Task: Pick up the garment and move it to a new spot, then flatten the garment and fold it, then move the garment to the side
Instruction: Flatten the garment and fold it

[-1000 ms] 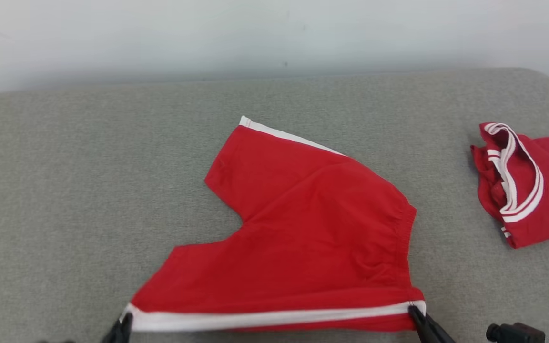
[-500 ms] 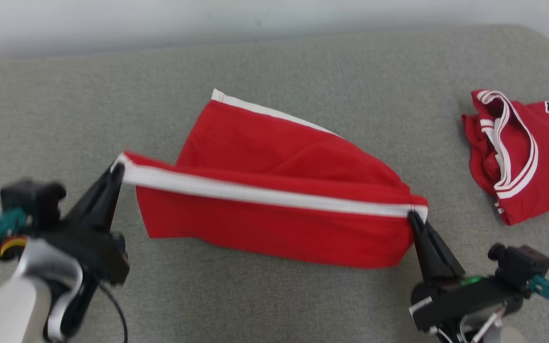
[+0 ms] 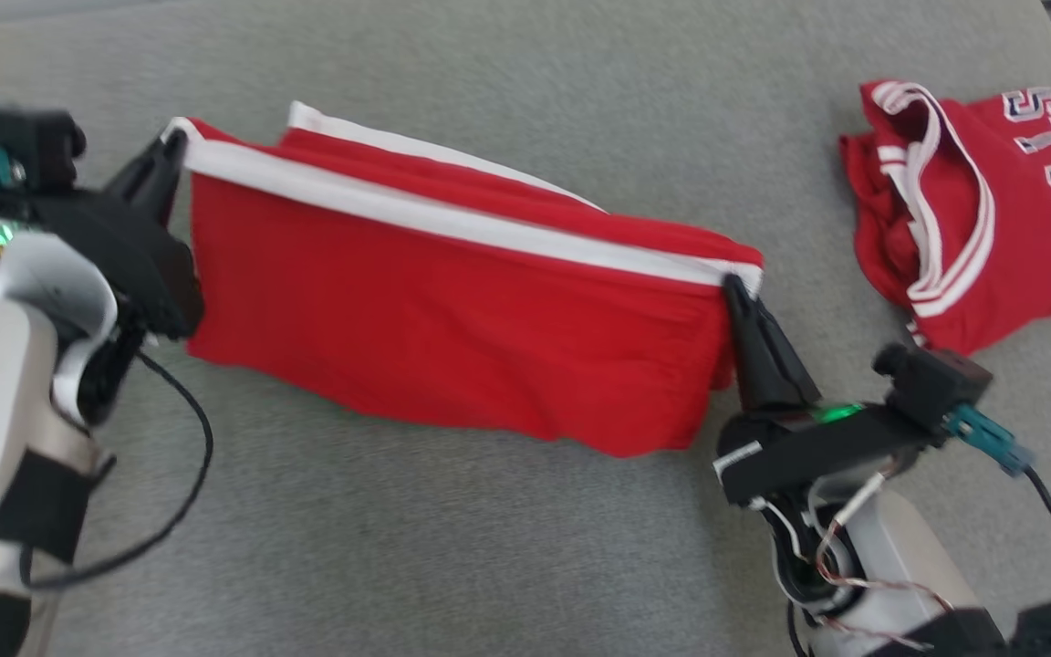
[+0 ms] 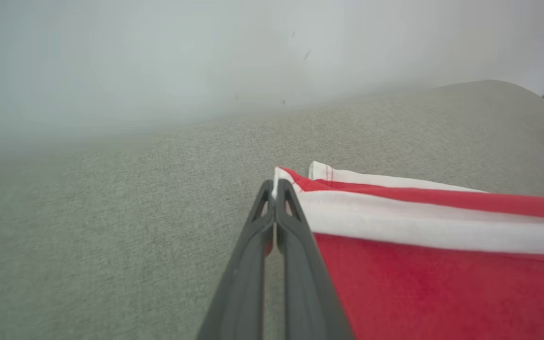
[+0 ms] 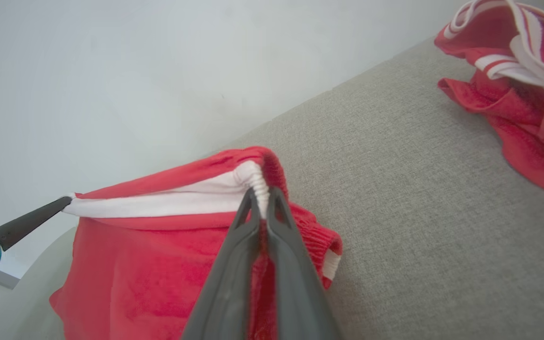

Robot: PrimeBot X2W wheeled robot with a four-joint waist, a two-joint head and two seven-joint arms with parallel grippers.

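Red shorts (image 3: 452,310), white stripe (image 3: 452,215) pinched taut btwn L gripper (image 3: 177,151), R gripper (image 3: 732,285).

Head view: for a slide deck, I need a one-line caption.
The left pincer and right pincer grip the red shorts by their white-striped edge over a grey cushion, a red jersey nearby.

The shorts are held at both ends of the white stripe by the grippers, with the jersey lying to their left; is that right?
Not quite: the head view shows the jersey to the right of the shorts; the rest holds.
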